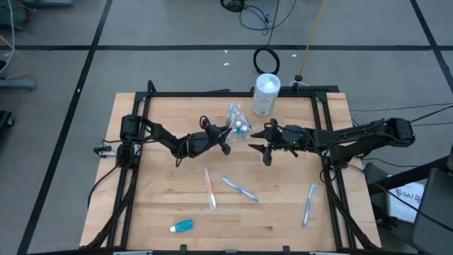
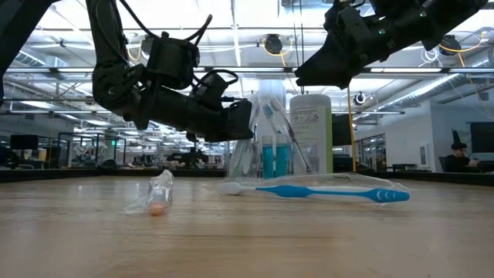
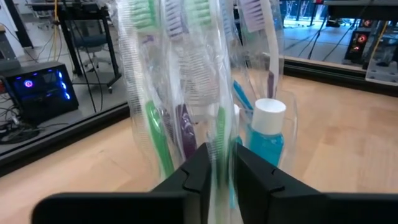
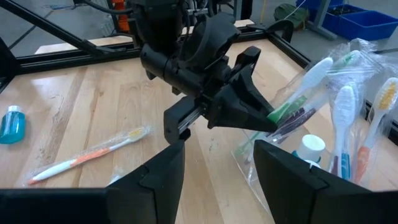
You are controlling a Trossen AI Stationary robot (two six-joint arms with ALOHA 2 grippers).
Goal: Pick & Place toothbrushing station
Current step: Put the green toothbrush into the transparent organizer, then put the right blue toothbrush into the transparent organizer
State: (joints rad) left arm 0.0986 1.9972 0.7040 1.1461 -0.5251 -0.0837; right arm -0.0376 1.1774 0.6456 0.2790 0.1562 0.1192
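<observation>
Left gripper (image 1: pixel 225 141) sits near mid-table, back half, fingers (image 3: pixel 200 171) pinched tight on the clear bag (image 1: pixel 237 125), w/ the plastic squeezed between them. Bag stands upright, stuffed w/ brushes, heads up, green and purple handles showing, plus two blue bottles w/ white caps inside.

Right gripper (image 1: pixel 266 148) hangs just beside the bag on the other side, fingers (image 4: pixel 157 177) partly open, holding nothing, off the tabletop. From its wrist cam the left gripper (image 4: pixel 239 99) is seen clamped on the bag's edge.

White canister (image 1: pixel 265 93) stands at the table's back edge, just behind the bag.

Loose on the wood toward the front: an orange-and-white brush (image 1: pixel 209 188), a blue brush (image 1: pixel 239 188) just beside it, and another blue brush (image 1: pixel 309 204) farther to the right. One blue bottle (image 1: pixel 182 226) lies near the front edge, well apart from the bag.

Person (image 2: pixel 458 157) sits far off in the room behind.
</observation>
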